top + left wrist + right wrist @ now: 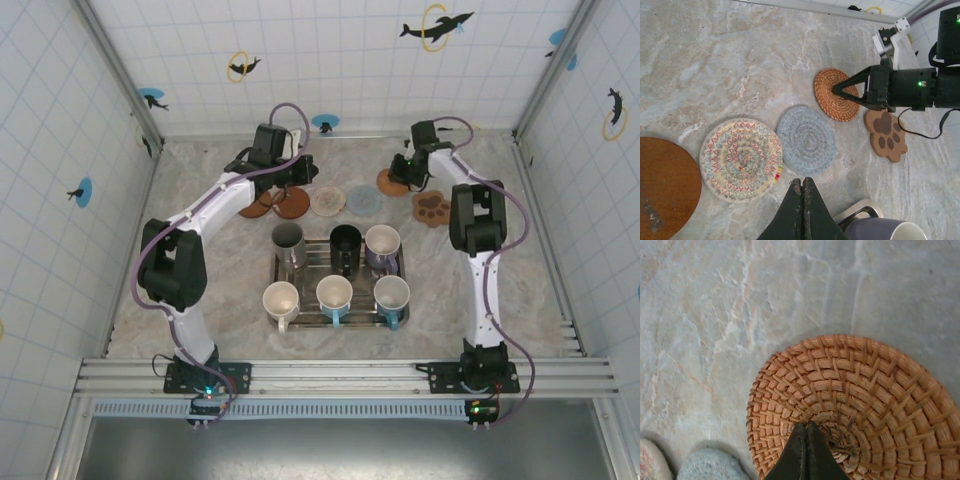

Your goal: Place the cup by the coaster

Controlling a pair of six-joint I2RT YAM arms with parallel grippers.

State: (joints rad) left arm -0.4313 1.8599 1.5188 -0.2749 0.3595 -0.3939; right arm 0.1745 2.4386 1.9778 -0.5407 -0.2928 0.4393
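Note:
Several cups stand in a metal tray [340, 318]: a steel one [288, 240], a black one [345, 243] and a purple one [382, 245] [885, 231] at the back, white ones in front. A row of coasters lies beyond the tray. My left gripper [305, 178] [803, 181] hangs shut and empty above the table, near the multicoloured coaster [806, 140]. My right gripper [400, 178] [806, 424] [834, 91] is shut and empty, its tips over the wicker coaster [860, 390] [832, 102].
Other coasters: a multicoloured woven one [740, 159], a round brown wooden one [662, 185], a paw-shaped one [885, 135]. The tray lies some way from my left fingertips. Tiled walls enclose the table on three sides.

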